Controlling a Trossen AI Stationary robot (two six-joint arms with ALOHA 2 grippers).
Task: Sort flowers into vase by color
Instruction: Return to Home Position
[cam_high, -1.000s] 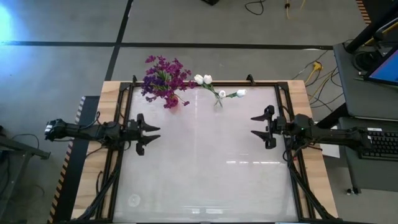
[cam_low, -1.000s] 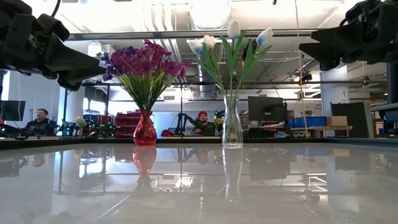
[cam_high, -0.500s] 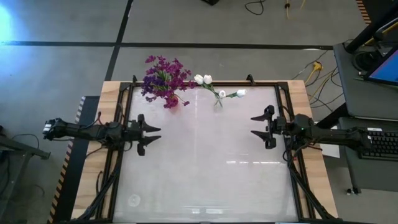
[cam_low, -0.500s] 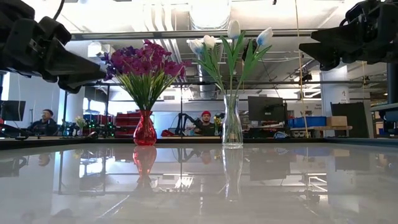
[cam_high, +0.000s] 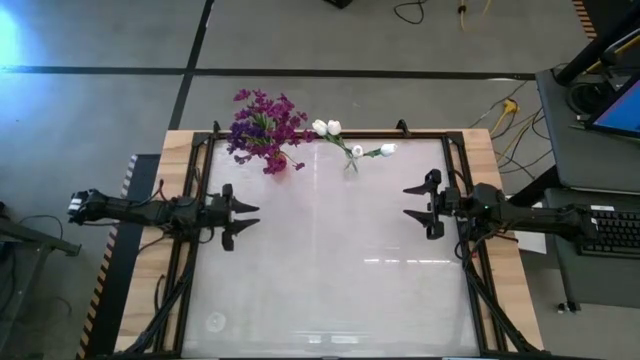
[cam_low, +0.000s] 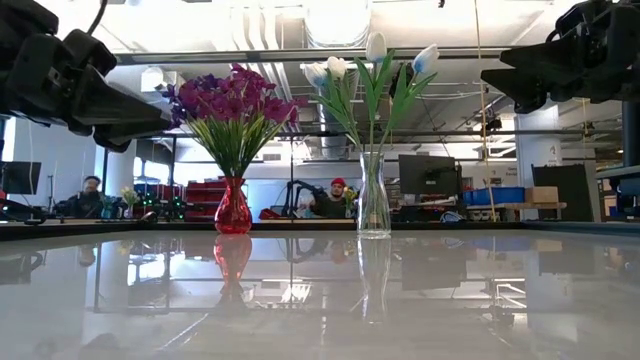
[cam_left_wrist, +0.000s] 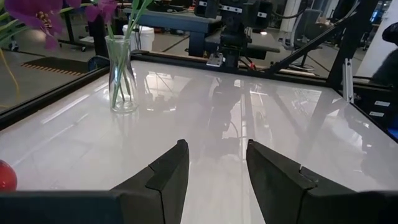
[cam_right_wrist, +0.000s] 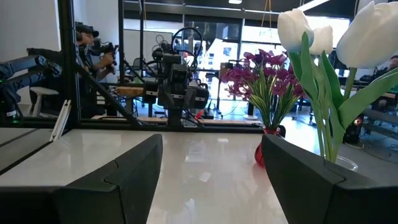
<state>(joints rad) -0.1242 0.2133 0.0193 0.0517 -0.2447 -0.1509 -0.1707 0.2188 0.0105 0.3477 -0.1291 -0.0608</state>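
The purple flowers (cam_high: 262, 130) stand with their stalks in a red vase (cam_low: 233, 208) near the table's far edge, left of centre. The white tulip buds (cam_high: 327, 127) stand in a clear glass vase (cam_low: 374, 196) just to its right. My left gripper (cam_high: 247, 215) hovers open above the table's left side, clear of both vases. My right gripper (cam_high: 412, 202) hovers open above the right side, also holding nothing. The left wrist view shows the glass vase (cam_left_wrist: 122, 74); the right wrist view shows white tulips (cam_right_wrist: 323, 37) close by and purple flowers (cam_right_wrist: 264, 71) farther off.
The glossy white table top (cam_high: 330, 260) lies inside a dark frame (cam_high: 200, 150) on a wooden base. Both vases stand at the far edge. People sit in the room beyond the table (cam_low: 330, 195). A desk with a keyboard (cam_high: 610, 230) stands off the right side.
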